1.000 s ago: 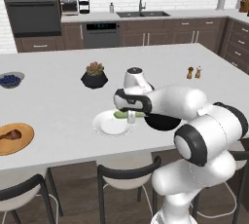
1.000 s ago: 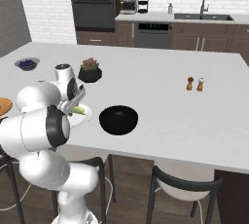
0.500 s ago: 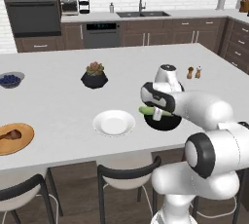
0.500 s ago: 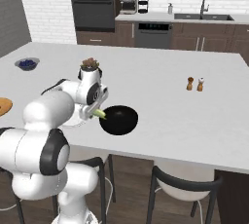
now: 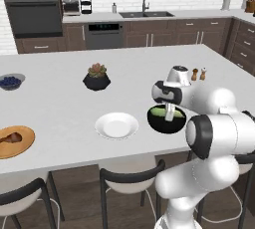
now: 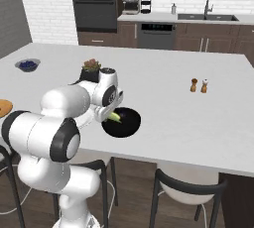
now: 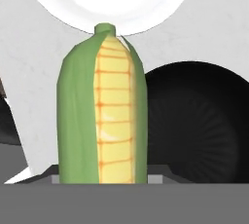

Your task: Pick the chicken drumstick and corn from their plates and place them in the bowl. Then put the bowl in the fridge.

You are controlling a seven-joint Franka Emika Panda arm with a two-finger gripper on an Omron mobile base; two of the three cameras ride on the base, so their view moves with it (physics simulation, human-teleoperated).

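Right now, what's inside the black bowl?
Nothing rests in the black bowl yet. The corn hangs over it, held by the end effector. The near part of the bowl floor is hidden behind the corn and arm.

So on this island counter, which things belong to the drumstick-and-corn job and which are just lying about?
Job:
- corn, held in the gripper over the bowl
- chicken drumstick on the wood-like plate
- white plate

Lying about:
- succulent pot
- blueberry bowl
- salt and pepper shakers

The corn [image 7: 103, 108] lies level in the gripper over the black bowl [image 7: 194, 116].
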